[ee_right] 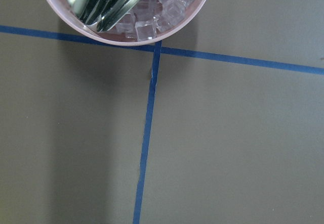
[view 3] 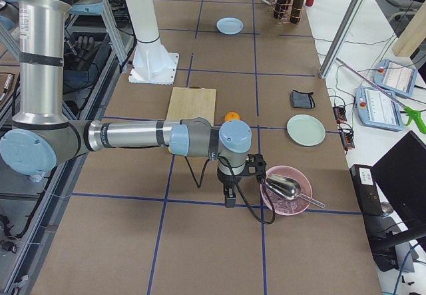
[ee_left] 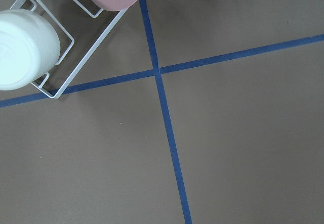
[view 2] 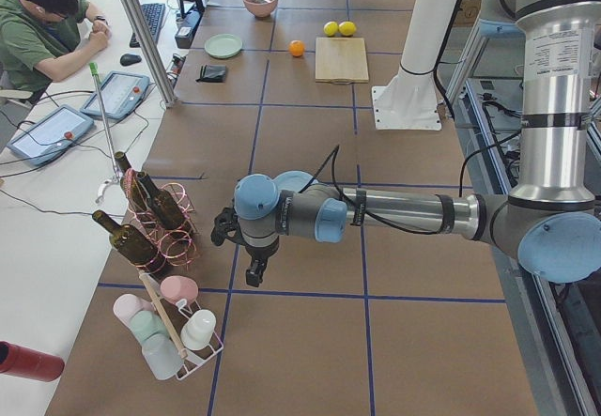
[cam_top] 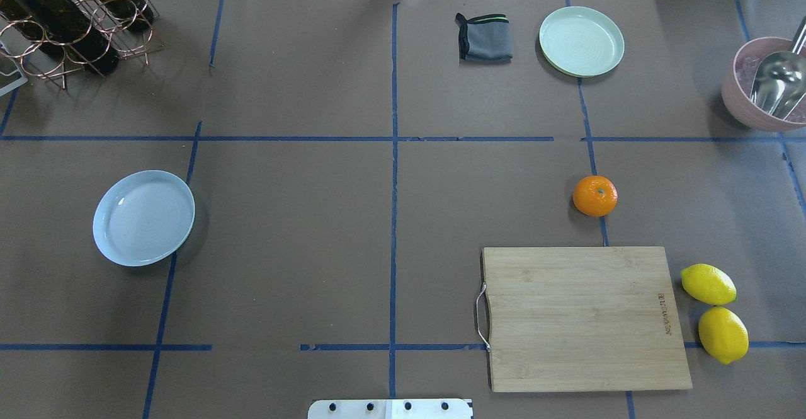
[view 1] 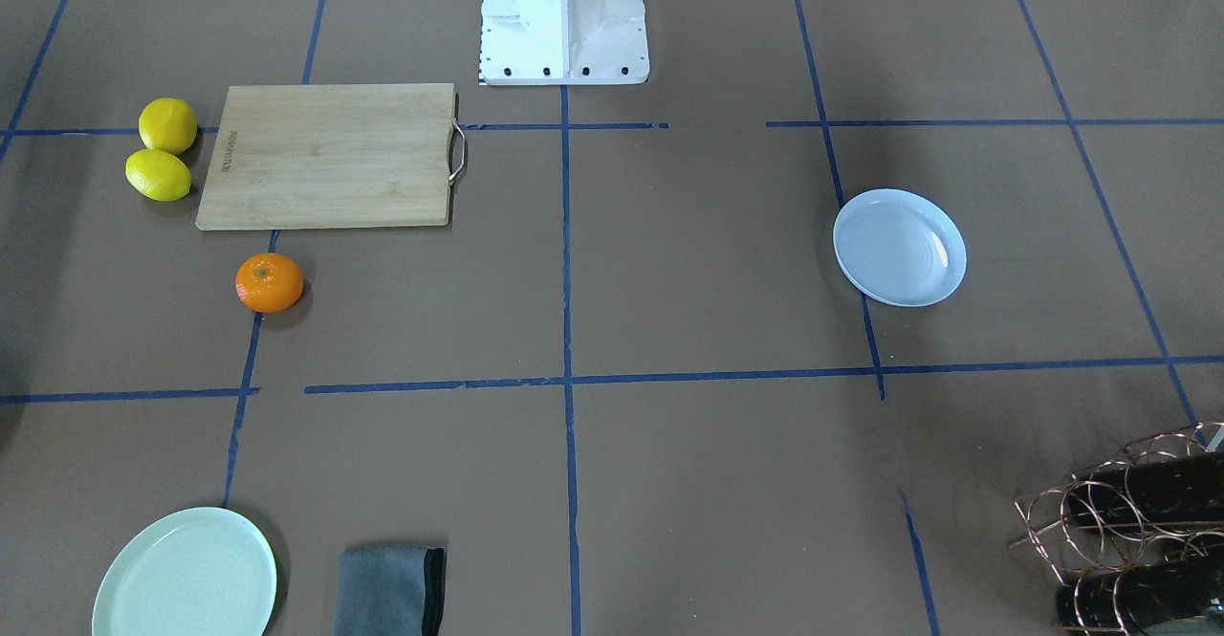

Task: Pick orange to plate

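The orange (cam_top: 594, 196) lies on the brown table just beyond the far edge of the wooden cutting board (cam_top: 582, 318), on my right side; it also shows as the orange (view 1: 269, 282). The pale blue plate (cam_top: 143, 217) lies empty far off on my left side, seen too as the plate (view 1: 899, 247). Neither arm reaches into the overhead or front views. My left gripper (view 2: 252, 270) hangs at the table's left end by the bottle rack. My right gripper (view 3: 229, 198) hangs at the right end beside the pink bowl. Whether either is open or shut I cannot tell.
Two lemons (cam_top: 715, 312) sit right of the board. A mint-green plate (cam_top: 581, 41) and folded grey cloth (cam_top: 485, 38) lie at the far edge. A pink bowl (cam_top: 765, 85) holds ice and a scoop. The wire bottle rack (cam_top: 63, 22) and a cup rack (ee_left: 30, 47) stand left.
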Motion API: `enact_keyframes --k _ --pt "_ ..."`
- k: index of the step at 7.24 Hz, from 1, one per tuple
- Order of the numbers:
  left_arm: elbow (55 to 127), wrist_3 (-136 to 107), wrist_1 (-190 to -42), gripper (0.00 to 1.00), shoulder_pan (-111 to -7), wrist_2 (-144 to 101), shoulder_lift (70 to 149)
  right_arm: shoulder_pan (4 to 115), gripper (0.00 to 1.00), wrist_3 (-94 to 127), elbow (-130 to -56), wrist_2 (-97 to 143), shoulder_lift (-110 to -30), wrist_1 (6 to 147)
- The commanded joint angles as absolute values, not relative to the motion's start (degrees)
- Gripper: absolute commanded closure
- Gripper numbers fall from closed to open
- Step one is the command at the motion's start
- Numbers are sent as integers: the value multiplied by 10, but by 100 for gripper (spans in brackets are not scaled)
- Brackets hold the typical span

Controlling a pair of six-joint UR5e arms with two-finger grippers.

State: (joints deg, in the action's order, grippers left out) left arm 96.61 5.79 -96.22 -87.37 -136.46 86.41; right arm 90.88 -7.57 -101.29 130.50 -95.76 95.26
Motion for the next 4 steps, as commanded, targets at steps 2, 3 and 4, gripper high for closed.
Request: enact_keyframes --k 2,3,4 --pt "967 53 -969 0 -873 -1361 866 904 0 -76 -1013 1319 -957 946" --pt "969 55 -969 0 -871 -1361 867 891 0 -76 -1015 1324 -957 946" --pt "968 54 -976 0 -868 -1349 878 879 0 -75 -1018 1354 -956 945"
